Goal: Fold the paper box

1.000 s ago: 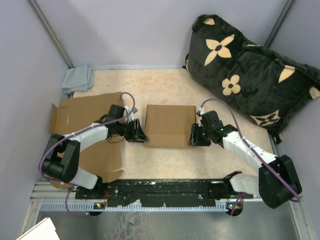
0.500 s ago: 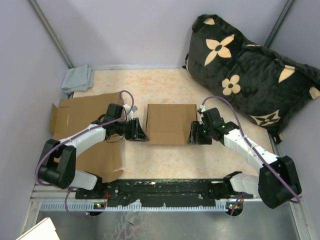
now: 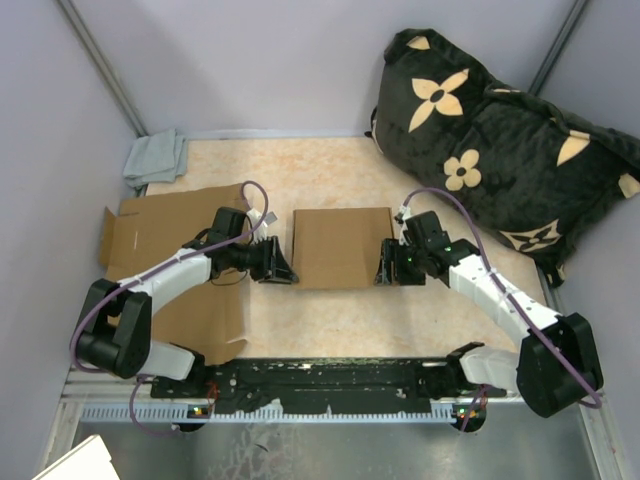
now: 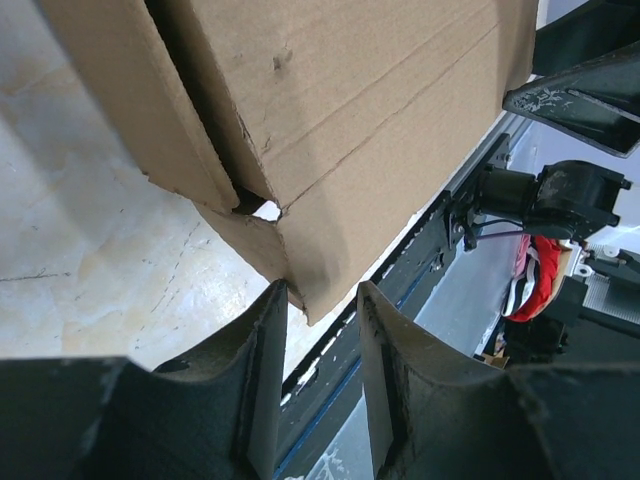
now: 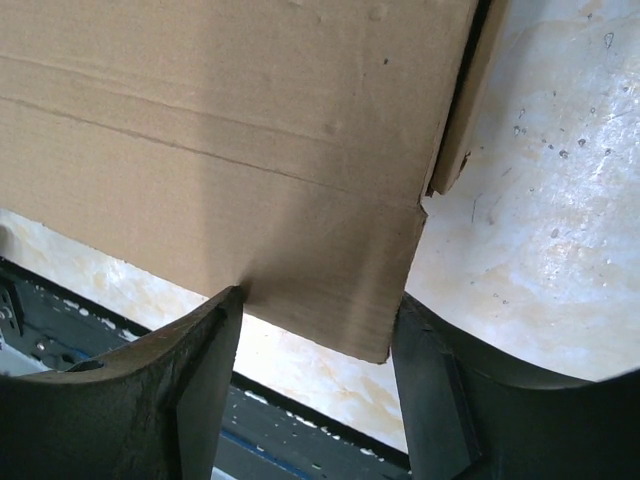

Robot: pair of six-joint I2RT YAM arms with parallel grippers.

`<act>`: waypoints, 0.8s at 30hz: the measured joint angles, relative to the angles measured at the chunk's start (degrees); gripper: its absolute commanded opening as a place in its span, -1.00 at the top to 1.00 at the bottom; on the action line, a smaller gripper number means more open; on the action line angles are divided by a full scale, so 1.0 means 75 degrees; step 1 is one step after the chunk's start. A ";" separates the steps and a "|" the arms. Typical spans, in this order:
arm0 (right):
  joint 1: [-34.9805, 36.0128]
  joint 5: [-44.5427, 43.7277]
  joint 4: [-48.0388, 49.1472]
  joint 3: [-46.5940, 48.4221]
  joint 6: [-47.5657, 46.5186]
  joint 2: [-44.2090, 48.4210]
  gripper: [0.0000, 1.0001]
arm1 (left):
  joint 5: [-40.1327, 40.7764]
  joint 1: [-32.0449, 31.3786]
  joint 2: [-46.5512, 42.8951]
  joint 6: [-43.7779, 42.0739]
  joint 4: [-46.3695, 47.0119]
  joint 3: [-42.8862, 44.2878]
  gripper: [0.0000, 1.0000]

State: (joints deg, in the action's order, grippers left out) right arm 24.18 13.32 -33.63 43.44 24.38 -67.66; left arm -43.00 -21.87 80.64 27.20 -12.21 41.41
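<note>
The brown paper box (image 3: 340, 248) lies in the middle of the table with its top face flat. My left gripper (image 3: 278, 265) is at its left near corner and my right gripper (image 3: 388, 268) at its right near corner. In the left wrist view the left gripper (image 4: 320, 300) is open, and only the corner tip of a box flap (image 4: 300, 270) reaches between its fingertips. In the right wrist view the right gripper (image 5: 315, 320) is open wide. The lower edge of a box flap (image 5: 330, 280) hangs between its fingers (image 5: 210, 350), which stand at either side of it.
A flattened cardboard sheet (image 3: 170, 225) lies under the left arm. A grey cloth (image 3: 155, 157) sits at the back left corner. A black flowered cushion (image 3: 500, 140) fills the back right. The black rail (image 3: 330, 380) of the arm bases runs along the near edge.
The right gripper's jaws have spread wider and it has edged slightly away from the near edge. The left gripper's jaws have narrowed a little. The box has stayed put.
</note>
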 measured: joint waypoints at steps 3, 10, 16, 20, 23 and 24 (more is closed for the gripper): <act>0.0000 0.0000 -0.0038 0.0023 -0.0052 0.0000 -0.21 | -0.0012 0.0000 0.0000 -0.0003 -0.0003 0.0000 0.20; 0.0000 -0.0076 0.0026 0.0020 -0.0111 -0.0105 -0.20 | 0.0020 0.0000 0.0152 -0.0023 0.0044 -0.0015 0.21; 0.0003 -0.0291 0.0166 0.0009 -0.0114 -0.0189 -0.20 | 0.0052 -0.0003 0.0233 -0.0020 0.0093 -0.0064 0.22; 0.0003 -0.0513 0.0184 0.0009 -0.0119 -0.0189 -0.20 | 0.0058 -0.0017 0.0233 -0.0017 0.0093 -0.0064 0.22; 0.0003 -0.0629 0.0195 0.0009 -0.0143 -0.0189 -0.20 | 0.0058 -0.0023 0.0236 -0.0017 0.0093 -0.0064 0.22; 0.0003 -0.0641 0.0198 0.0009 -0.0149 -0.0189 -0.20 | 0.0061 -0.0023 0.0236 -0.0017 0.0093 -0.0064 0.22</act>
State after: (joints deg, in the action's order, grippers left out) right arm 24.21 8.51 -32.14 43.51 23.27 -69.08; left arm -42.54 -22.04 82.41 27.07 -11.51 40.93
